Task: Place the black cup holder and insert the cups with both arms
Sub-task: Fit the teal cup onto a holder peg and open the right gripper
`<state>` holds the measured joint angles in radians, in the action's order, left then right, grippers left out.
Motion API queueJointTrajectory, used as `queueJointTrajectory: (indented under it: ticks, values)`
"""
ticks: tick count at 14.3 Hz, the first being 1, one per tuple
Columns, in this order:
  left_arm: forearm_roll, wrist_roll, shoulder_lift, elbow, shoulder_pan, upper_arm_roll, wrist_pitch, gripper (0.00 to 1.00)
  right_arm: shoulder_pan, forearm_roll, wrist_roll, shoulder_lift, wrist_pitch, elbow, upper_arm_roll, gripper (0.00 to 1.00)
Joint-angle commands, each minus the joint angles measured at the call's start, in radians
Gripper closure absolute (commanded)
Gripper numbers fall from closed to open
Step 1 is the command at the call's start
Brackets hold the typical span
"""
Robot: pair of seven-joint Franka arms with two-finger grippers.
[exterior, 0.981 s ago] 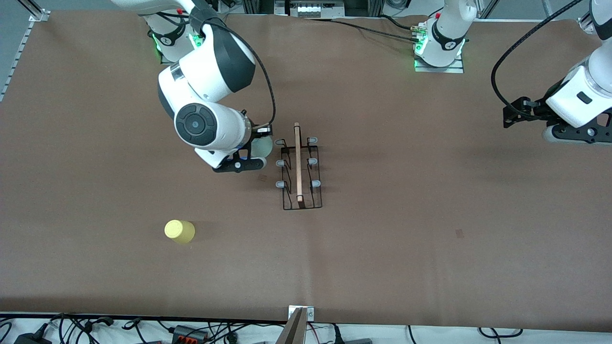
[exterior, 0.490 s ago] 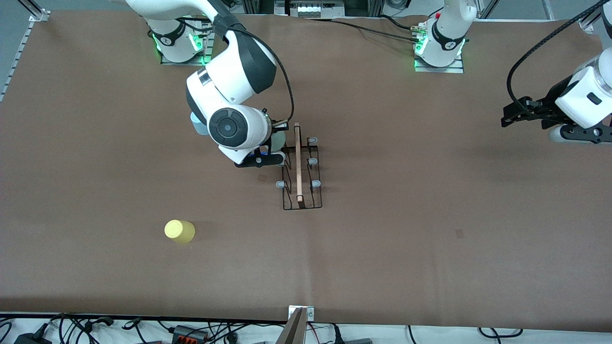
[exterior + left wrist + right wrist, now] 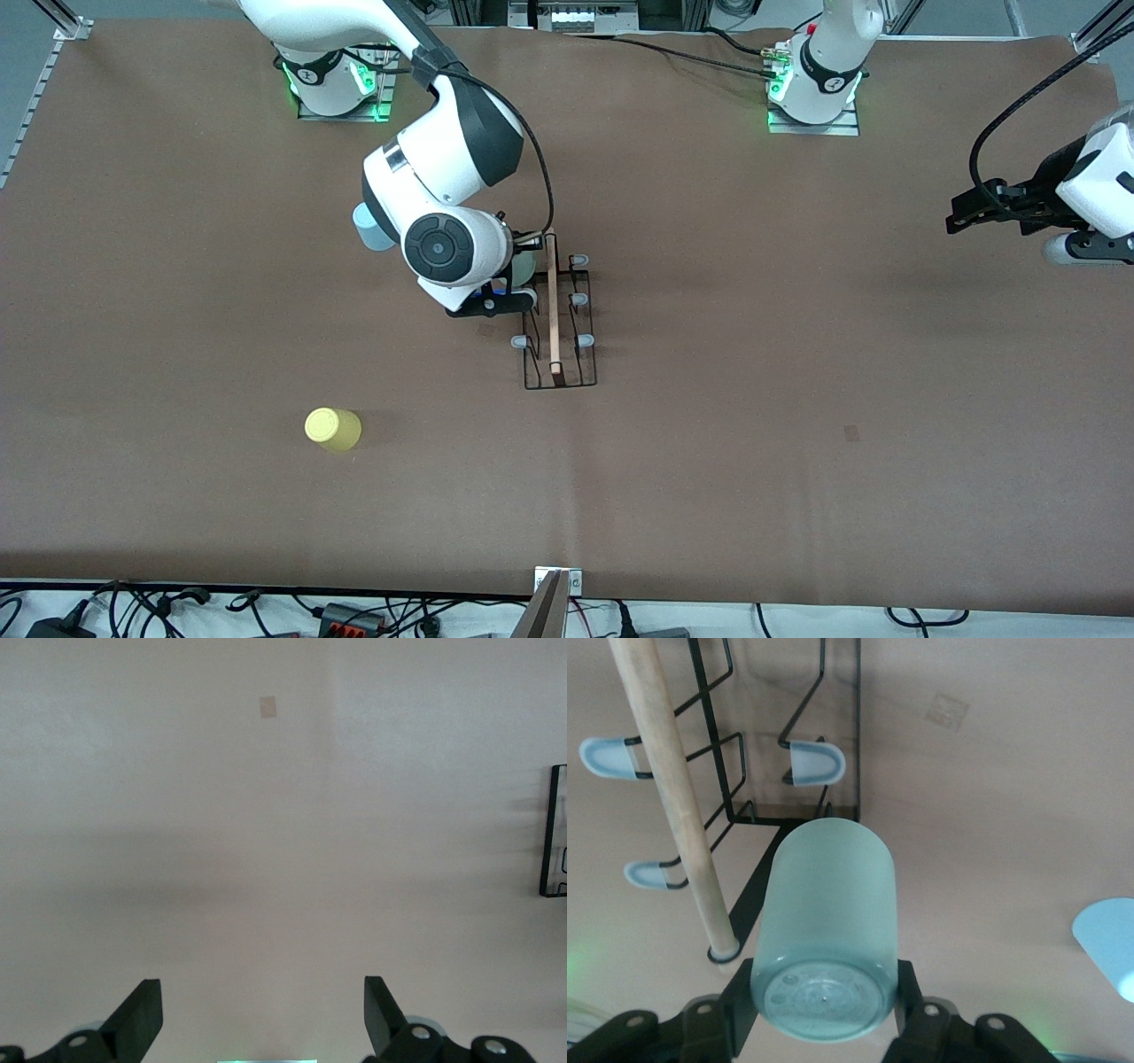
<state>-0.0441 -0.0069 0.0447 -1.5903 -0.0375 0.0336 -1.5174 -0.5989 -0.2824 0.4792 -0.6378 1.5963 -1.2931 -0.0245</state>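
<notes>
Black cup holder: the black cup holder stands near the middle of the table, its light wooden rod handle running from 12 to 6 o'clock in the front view, with pale grey-blue tipped pegs at either side of the rod.

Pale green cup: the pale green cup is held base-up between the fingers of the right claw; it hangs over the rack's end farthest from the front camera, on the side toward the right arm's end of the table, just beside the rod.

Right claw: the right claw is closed on the pale green cup, one finger pressing each side of its wall; in the front view the right arm's wrist covers most of it.

Light blue cup: the light blue cup stands on the table at about 10 o'clock from the rack, partly covered by the right arm.

Yellow cup: the yellow cup stands well apart from the rack, at about 8 o'clock from it and nearer to the front camera.

Left claw: the left claw hangs over bare table at the left arm's end, its fingers spread wide and holding nothing; the arm waits, and one corner of the rack shows at the edge of its wrist view.
</notes>
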Motion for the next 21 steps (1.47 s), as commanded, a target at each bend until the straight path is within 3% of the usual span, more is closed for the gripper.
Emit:
queueJointTrajectory:
  ticks: [1, 5, 6, 7, 13, 17, 21]
  values:
    - [-0.016, 0.002, -0.009, 0.0, -0.007, 0.009, 0.011, 0.0, -0.024, -0.009, 0.038, -0.025, 0.022, 0.021, 0.008, 0.84]
    - [-0.016, 0.007, -0.008, 0.0, -0.009, 0.003, 0.014, 0.0, -0.022, 0.061, 0.032, -0.054, 0.025, 0.015, 0.012, 0.82]
    - [-0.016, 0.007, -0.008, 0.0, -0.01, 0.002, 0.014, 0.0, -0.024, 0.058, 0.039, -0.06, 0.025, 0.014, 0.012, 0.69]
    - [-0.016, 0.007, -0.008, 0.0, -0.01, 0.002, 0.014, 0.0, -0.024, 0.054, 0.07, -0.059, 0.025, 0.015, 0.012, 0.01]
    - [-0.016, 0.005, -0.008, 0.0, -0.009, 0.002, 0.016, 0.0, 0.001, 0.055, 0.274, -0.02, 0.007, 0.138, 0.024, 0.0]
    - [-0.011, 0.005, -0.008, 0.0, -0.009, 0.0, 0.017, 0.0, 0.151, 0.074, 0.274, -0.02, 0.072, 0.146, 0.092, 0.0]
    - [-0.011, 0.005, -0.008, 0.0, -0.01, -0.003, 0.019, 0.0, 0.254, 0.253, 0.141, -0.098, 0.255, 0.136, 0.127, 0.0]
